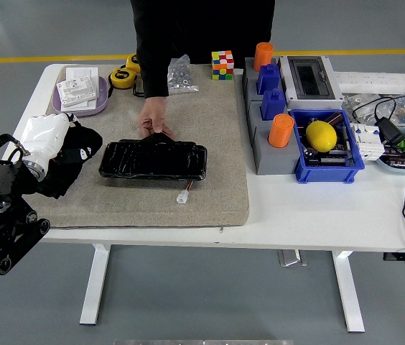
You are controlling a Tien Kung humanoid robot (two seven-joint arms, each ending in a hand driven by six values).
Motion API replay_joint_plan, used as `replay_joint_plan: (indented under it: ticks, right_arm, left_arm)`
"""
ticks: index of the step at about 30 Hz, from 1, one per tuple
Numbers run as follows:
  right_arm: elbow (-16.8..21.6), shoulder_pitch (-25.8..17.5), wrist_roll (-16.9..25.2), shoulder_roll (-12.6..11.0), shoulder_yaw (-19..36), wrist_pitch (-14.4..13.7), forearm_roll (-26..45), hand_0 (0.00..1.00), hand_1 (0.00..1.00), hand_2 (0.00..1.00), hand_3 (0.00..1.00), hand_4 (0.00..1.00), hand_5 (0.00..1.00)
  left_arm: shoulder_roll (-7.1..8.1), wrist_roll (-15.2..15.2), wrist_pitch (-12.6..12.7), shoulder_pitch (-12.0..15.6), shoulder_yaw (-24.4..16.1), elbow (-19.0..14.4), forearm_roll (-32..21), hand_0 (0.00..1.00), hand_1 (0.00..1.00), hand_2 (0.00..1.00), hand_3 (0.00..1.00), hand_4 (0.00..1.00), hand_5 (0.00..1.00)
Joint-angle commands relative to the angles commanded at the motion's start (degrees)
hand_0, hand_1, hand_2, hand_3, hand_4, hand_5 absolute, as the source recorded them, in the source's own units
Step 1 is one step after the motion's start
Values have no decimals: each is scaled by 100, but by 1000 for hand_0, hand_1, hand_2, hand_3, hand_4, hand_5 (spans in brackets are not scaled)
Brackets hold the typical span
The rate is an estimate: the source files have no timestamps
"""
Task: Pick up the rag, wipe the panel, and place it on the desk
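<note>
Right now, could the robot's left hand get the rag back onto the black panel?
Probably yes. The left robot hand holds the rag just left of the panel, with bare mat between. The person's hand only touches its far edge.

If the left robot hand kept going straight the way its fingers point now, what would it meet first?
Likely the black panel. The left robot hand, shut on the black rag, points right across the mat, and the panel's left end lies nearest in that line. Height above the mat is unclear, so it might pass over.
</note>
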Motion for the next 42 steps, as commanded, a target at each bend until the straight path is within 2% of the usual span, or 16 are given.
replay_joint_plan:
  ticks: [6, 7, 12, 13, 15, 18, 19, 24, 25, 30, 31, 36, 37, 42]
  right_arm:
    - [11, 14, 13, 13, -9, -18, 6, 686, 460, 643, 619, 998, 682]
    - [12, 14, 12, 14, -10, -17, 1, 686, 461, 643, 620, 998, 682]
    - [12, 20, 13, 19, -9, -19, 2, 686, 461, 643, 620, 998, 682]
    - [12, 24, 13, 20, -8, -19, 0, 686, 460, 643, 619, 998, 682]
    - [12, 27, 13, 21, -4, -19, -2, 686, 460, 643, 619, 998, 682]
    - [11, 31, 10, 25, 8, -13, -10, 686, 460, 643, 619, 998, 682]
    - [8, 33, 5, 25, 14, -8, -16, 686, 461, 643, 619, 998, 683]
    - [13, 29, 6, 29, 47, -13, -26, 686, 461, 643, 619, 998, 683]
    - [11, 29, 6, 31, 54, -14, -29, 686, 460, 643, 618, 998, 683]
    - [7, 30, 10, 38, 62, -13, -34, 686, 460, 643, 618, 998, 683]
    - [7, 31, 12, 39, 62, -14, -32, 686, 459, 643, 617, 998, 682]
    - [4, 45, 17, 36, 50, -19, -26, 686, 459, 643, 617, 998, 682]
    - [8, 49, 18, 33, 44, -22, -23, 686, 462, 643, 617, 998, 681]
    - [7, 49, 20, 37, 56, -26, -23, 686, 462, 643, 617, 998, 681]
  left_arm:
    - [-2, -66, -21, -11, 70, 235, -91, 280, 144, 401, 256, 2, 2]
    - [-4, -69, -33, -13, 84, 260, -100, 341, 240, 413, 286, 2, 2]
    - [-8, -84, -104, -20, 113, 354, -186, 341, 240, 413, 286, 2, 2]
    - [-5, -91, -119, -18, 115, 346, -199, 342, 315, 454, 351, 2, 2]
    - [-4, -95, -151, -20, 110, 328, -210, 342, 315, 454, 351, 2, 2]
    - [-1, -44, -259, -30, 85, 301, -205, 342, 315, 454, 351, 2, 2]
    - [3, -14, -326, -39, 87, 298, -204, 347, 407, 490, 425, 2, 2]
    - [36, 111, -574, -41, 60, 293, -164, 347, 407, 490, 425, 2, 2]
    - [43, 151, -643, -38, 45, 299, -146, 443, 581, 623, 573, 545, 28]
    - [82, 179, -742, -31, 7, 291, -118, 443, 581, 623, 573, 545, 28]
    - [87, 180, -753, -31, 6, 283, -116, 501, 686, 698, 638, 770, 70]
    - [108, 122, -745, -28, -17, 205, -155, 501, 686, 698, 638, 770, 70]
    - [109, 106, -738, -30, -26, 198, -165, 509, 690, 752, 701, 885, 226]
    - [126, 109, -770, -33, -28, 159, -177, 509, 690, 752, 701, 885, 226]
